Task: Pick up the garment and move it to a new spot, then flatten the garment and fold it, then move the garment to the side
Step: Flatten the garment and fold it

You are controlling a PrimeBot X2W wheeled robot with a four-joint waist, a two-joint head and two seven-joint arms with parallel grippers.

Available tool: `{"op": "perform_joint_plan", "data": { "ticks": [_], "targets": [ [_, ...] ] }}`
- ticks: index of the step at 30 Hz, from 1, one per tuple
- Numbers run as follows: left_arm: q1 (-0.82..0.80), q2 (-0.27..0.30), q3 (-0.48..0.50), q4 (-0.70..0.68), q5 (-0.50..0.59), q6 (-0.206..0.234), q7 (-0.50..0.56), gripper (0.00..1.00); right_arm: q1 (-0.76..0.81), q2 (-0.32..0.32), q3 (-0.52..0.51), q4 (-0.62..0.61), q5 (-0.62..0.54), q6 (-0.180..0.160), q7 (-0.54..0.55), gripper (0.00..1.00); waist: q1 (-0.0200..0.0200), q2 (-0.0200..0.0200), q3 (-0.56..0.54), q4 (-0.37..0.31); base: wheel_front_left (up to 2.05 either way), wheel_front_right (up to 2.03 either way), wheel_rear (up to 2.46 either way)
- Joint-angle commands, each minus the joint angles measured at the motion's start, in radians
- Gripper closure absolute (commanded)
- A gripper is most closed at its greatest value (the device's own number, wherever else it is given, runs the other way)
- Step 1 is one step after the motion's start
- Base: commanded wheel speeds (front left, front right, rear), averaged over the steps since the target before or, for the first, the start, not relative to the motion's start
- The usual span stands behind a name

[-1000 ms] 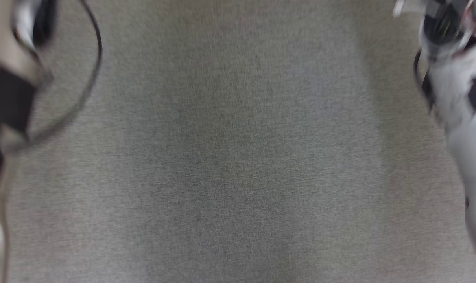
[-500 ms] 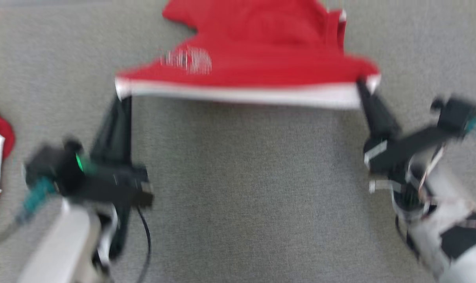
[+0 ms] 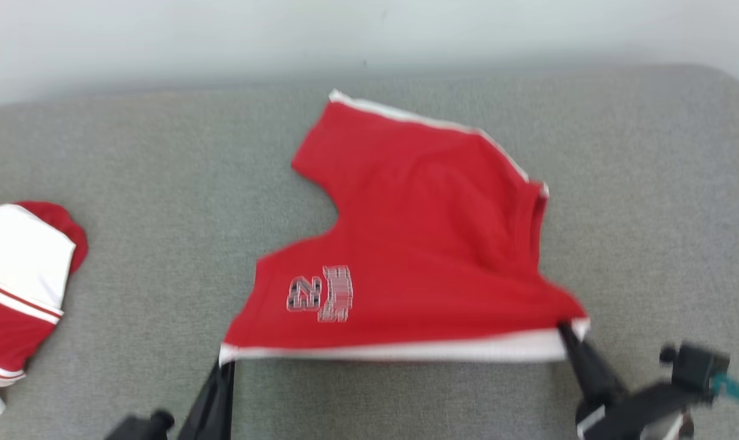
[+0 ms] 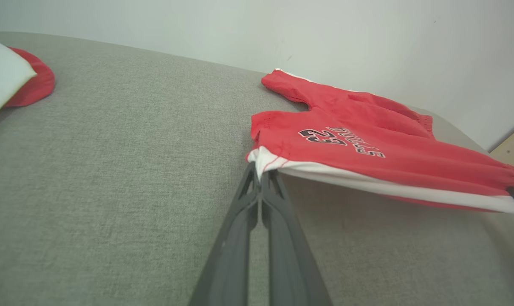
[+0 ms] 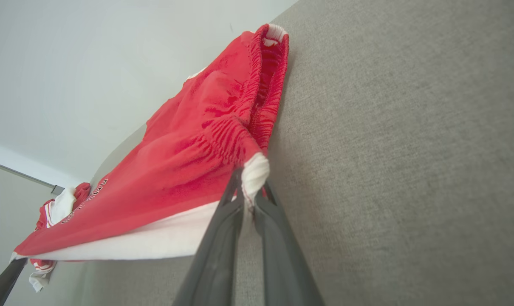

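Observation:
The garment (image 3: 424, 244) is a pair of red shorts with a white hem band and a "23" print, spread on the grey cushion with its near edge lifted. My left gripper (image 3: 226, 362) is shut on the hem's left corner (image 4: 260, 160), seen close in the left wrist view (image 4: 261, 174). At the lower right of the head view my right gripper (image 3: 566, 331) is shut on the hem's right corner, and the right wrist view shows its tips (image 5: 248, 187) pinching the white band (image 5: 255, 172). The hem is stretched taut between both grippers.
A second red and white garment (image 3: 15, 293) lies at the left edge of the grey cushion (image 3: 131, 201). A pale wall (image 3: 369, 36) runs behind the cushion's far edge. The cushion's right corner (image 3: 711, 85) is rounded.
The head camera has tilted up, from bare cushion to the whole shorts and the wall. Relative to the grippers, the shorts still hang from the same two hem corners.

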Motion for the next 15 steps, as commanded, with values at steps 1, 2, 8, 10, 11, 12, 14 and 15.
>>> {"op": "perform_joint_plan", "data": {
  "ticks": [1, 2, 8, 10, 11, 12, 14, 15],
  "targets": [
    [0.038, 0.005, 0.021, 0.013, 0.019, 0.0, -0.004, 1.0, 0.055, 0.004, -0.023, -0.01, -0.017, -0.004, 0.006, 1.0, 0.0003, 0.0002, -0.048, 0.011, 0.0, 0.0, 0.0],
    [0.058, -0.001, 0.026, 0.016, 0.019, -0.003, -0.004, 1.0, 0.092, 0.011, -0.031, -0.021, -0.027, -0.004, 0.015, 1.0, 0.0003, 0.0002, -0.056, 0.012, 0.0, 0.0, 0.0],
    [0.156, -0.029, 0.072, 0.01, 0.04, -0.018, -0.004, 1.0, 0.295, 0.081, -0.097, -0.108, -0.065, -0.004, 0.078, 1.0, 0.0003, 0.0002, -0.093, 0.021, 0.0, 0.0, 0.0],
    [0.174, -0.029, 0.083, 0.003, 0.052, -0.021, -0.004, 1.0, 0.355, 0.111, -0.12, -0.153, -0.081, -0.004, 0.102, 1.0, 0.0003, 0.0002, -0.095, 0.021, 0.0, 0.0, 0.0],
    [0.181, -0.03, 0.087, 0.0, 0.057, -0.022, -0.004, 1.0, 0.379, 0.126, -0.131, -0.175, -0.091, -0.004, 0.115, 1.0, 0.0003, 0.0002, -0.094, 0.02, 0.0, 0.0, 0.0],
    [0.187, -0.03, 0.091, -0.003, 0.063, -0.023, -0.004, 1.0, 0.395, 0.143, -0.142, -0.198, -0.099, -0.004, 0.128, 1.0, 0.0003, 0.0002, -0.092, 0.017, 0.0, 0.0, 0.0],
    [0.188, -0.026, 0.093, -0.008, 0.075, -0.03, -0.004, 1.0, 0.41, 0.175, -0.169, -0.233, -0.115, -0.004, 0.149, 1.0, 0.0003, 0.0002, -0.089, 0.008, 0.0, 0.0, 0.0],
    [0.18, -0.024, 0.092, -0.011, 0.078, -0.034, -0.004, 1.0, 0.412, 0.191, -0.178, -0.247, -0.123, -0.004, 0.16, 1.0, 0.0003, 0.0002, -0.087, 0.005, 0.0, 0.0, 0.0]
  ]
}}
